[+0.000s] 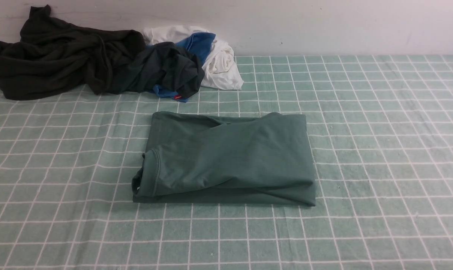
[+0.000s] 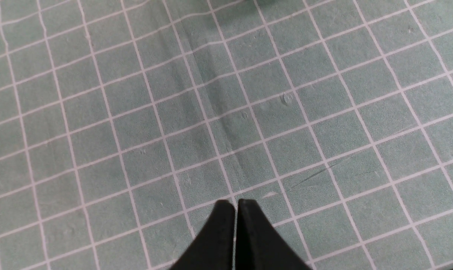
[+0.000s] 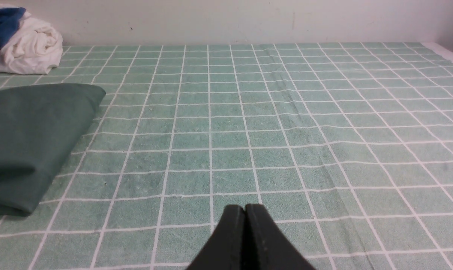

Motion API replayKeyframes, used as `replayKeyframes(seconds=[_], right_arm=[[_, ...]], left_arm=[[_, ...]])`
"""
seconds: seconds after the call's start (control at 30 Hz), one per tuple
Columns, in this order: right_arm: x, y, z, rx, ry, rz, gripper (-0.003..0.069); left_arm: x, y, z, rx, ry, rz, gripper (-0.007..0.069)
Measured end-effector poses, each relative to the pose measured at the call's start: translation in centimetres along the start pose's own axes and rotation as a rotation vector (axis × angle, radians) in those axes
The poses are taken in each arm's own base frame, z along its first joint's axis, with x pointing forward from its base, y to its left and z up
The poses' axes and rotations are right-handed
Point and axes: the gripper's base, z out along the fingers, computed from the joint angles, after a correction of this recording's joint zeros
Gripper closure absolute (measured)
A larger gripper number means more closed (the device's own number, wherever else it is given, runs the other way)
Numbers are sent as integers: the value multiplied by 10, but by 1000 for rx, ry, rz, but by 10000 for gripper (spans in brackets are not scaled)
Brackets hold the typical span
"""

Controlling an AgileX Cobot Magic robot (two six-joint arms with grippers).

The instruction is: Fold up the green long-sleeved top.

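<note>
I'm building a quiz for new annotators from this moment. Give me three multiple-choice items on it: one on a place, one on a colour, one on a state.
1. Where does the heap of unfolded clothes lie?
A. At the far left, by the wall
B. On top of the green top
C. At the far right edge

2. What colour is the checked cloth under everything?
A. Red with black lines
B. Light green with white lines
C. Plain yellow

3. What state is the green long-sleeved top in?
A. Spread flat, sleeves out
B. Hanging from a hand
C. Folded into a compact rectangle

Answers: 1 A, the front view shows the heap against the wall on the left. 2 B, every view shows pale green squares with white lines. 3 C, it lies folded and untouched, while the left hand and right hand are both shut and empty above bare cloth.
</note>
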Motion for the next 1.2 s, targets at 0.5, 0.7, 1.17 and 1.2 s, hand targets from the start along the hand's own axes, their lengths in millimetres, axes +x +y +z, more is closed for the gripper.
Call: replayKeyframes(seconds=[0.5,0.7,1.17,1.2], right_arm=[[0,0,0,0,0,0,673],[0,0,0,0,0,0,673],[0,0,0,0,0,0,673],[0,0,0,0,0,-1,673]], left_arm=[[0,-1,0,12,-2,42,628],[-18,0,-2,-1,-213,50,628],[30,6,56,-261,-919,-82,628],[39,6,65,-282,-911,-92,628]])
